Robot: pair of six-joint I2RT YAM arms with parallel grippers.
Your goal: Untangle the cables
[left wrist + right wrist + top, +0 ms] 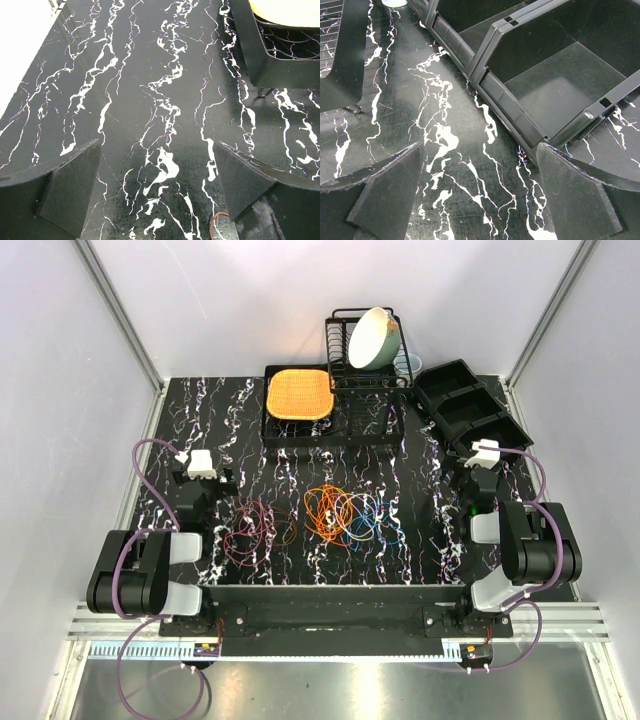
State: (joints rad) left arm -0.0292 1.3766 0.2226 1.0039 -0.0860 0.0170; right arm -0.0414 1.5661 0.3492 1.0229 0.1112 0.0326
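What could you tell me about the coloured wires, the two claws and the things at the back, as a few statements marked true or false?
1. The left gripper and the right gripper are both open and hold nothing. True.
2. The cables lie inside the black bins. False: they lie on the table, between the two arms.
3. The maroon cable lies to the left of the orange, blue and green ones. True.
4. The bowl sits flat on the table. False: it leans in the dish rack at the back.
5. An orange mat lies in a black tray beside the rack. True.
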